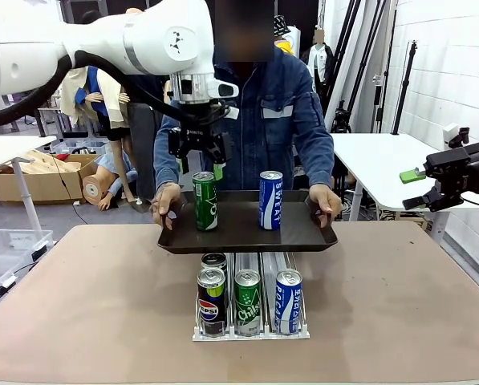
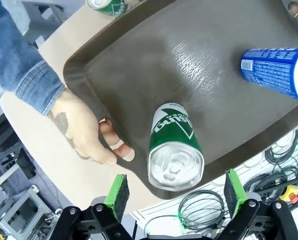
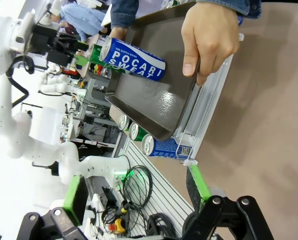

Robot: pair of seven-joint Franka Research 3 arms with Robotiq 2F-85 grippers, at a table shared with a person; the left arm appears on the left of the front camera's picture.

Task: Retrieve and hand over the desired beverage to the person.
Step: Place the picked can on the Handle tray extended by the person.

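Green can (image 1: 204,200) upright on person's tray (image 1: 303,237), left gripper (image 1: 200,151) spread wide above it, wrist view reveals the can's silver top, right gripper (image 1: 420,188) also wide, well right of tray.

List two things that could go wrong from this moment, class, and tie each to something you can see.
1. The left pincer hangs open just above the green can, which stands loose on a tray held up only by the person's hands. A descent slightly off line could tip it.
2. The blue can stands close by on the same tray, so a wobble could probably topple it onto the cans in the rack below.
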